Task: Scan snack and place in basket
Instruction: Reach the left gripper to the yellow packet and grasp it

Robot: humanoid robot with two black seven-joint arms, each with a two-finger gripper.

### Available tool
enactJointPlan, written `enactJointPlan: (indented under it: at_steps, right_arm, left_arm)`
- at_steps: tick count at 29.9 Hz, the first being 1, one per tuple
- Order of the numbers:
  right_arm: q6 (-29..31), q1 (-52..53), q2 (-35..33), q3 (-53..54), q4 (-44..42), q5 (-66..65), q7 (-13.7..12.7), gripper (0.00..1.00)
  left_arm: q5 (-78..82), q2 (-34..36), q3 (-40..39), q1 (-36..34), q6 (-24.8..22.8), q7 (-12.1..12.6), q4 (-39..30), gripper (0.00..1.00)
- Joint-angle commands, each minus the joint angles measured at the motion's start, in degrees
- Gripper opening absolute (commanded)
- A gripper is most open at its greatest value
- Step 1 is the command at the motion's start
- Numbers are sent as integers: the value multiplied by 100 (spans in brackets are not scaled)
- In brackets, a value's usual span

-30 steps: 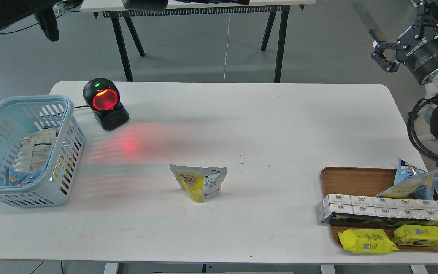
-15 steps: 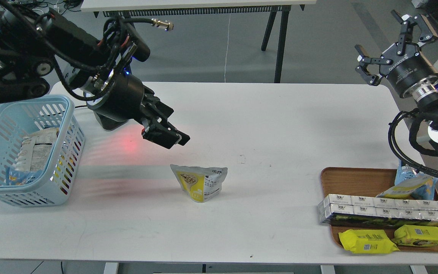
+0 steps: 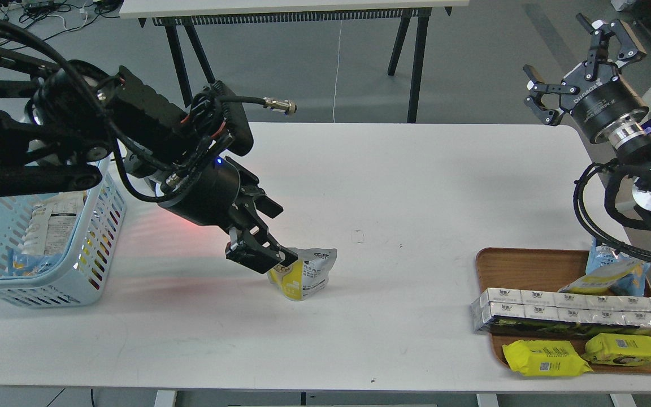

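Left gripper (image 3: pixel 262 257), fingers apart at the pouch (image 3: pixel 306 275) mid-table: reaching to grasp, closing probably due next, with scan and basket (image 3: pixel 48 282) pending.

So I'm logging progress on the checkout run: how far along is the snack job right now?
Early. The left gripper is down at the snack, covering its left top corner; whether it grips yet I cannot tell. The pouch stands on the white table, so nothing is scanned. The basket holds other packets, not this one. The right gripper is open and idle. Left: lift, scan, drop in.
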Motion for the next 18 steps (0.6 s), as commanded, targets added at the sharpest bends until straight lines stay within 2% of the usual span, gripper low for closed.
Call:
enactJointPlan:
  at_steps: [1,7,13,18]
  right_arm:
    - [0,-28,-61,-20,28,0,0,100]
    - [0,-1,-70,-38,28,0,0,100]
    - [0,-10,-70,-56,28,-18,0,100]
    - [0,-36,-78,-56,46,-18,0,100]
  left_arm:
    - [18,-124,-48,263,114,0,188,87]
    - [246,-422,-109,791,360,0,592,87]
    - [255,-642,-372,1168,387,0,804,87]
    - [264,-985,-522,1626,448,0,1357,84]
